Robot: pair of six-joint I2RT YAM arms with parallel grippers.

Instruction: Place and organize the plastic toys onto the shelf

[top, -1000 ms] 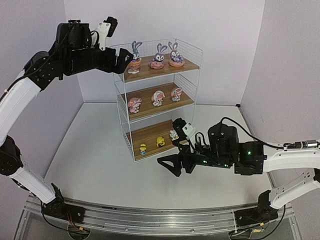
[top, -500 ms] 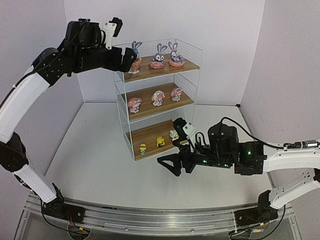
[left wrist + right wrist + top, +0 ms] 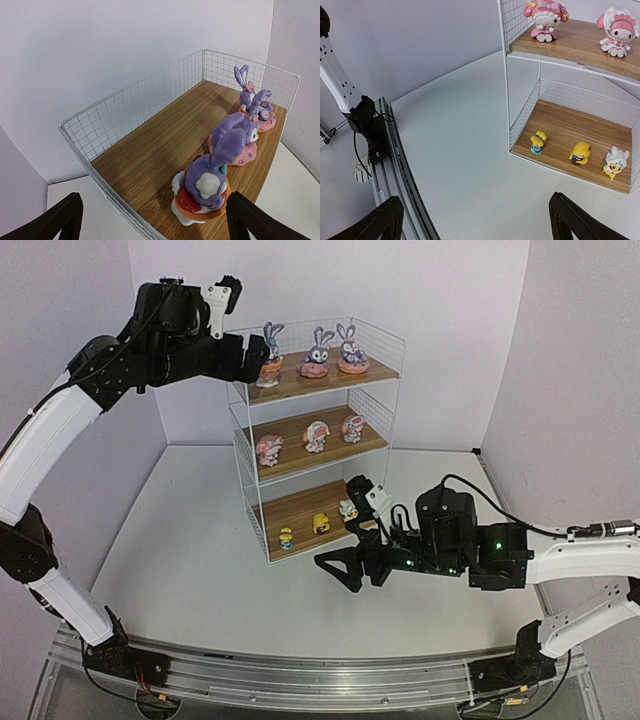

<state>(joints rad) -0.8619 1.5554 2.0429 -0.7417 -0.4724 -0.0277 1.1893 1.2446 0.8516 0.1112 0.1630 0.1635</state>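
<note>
The shelf (image 3: pixel 392 340) is a white wire rack with three wooden boards. Three purple bunnies stand on the top board (image 3: pixel 270 352) (image 3: pixel 318 350) (image 3: pixel 350 348). Three pink-white toys stand on the middle board (image 3: pixel 269 449) (image 3: pixel 316 436) (image 3: pixel 352 428). Three small yellow/white toys stand on the bottom board (image 3: pixel 286 537) (image 3: pixel 321 524) (image 3: pixel 347 509). My left gripper (image 3: pixel 255 360) is open at the top board's left end. The left bunny (image 3: pixel 206 187) stands free just ahead, between its fingers (image 3: pixel 60 222). My right gripper (image 3: pixel 338 568) is open and empty over the table in front of the shelf.
The shelf's wire side and back walls (image 3: pixel 150 97) fence the top board. The white table (image 3: pixel 470 150) lies under the right gripper. A metal rail (image 3: pixel 385 165) with cables runs along the near edge. Purple walls close in the scene.
My left arm's wrist and elbow rose and shifted right a little, with its gripper staying at the left bunny. The right arm and the toys have not moved.
</note>
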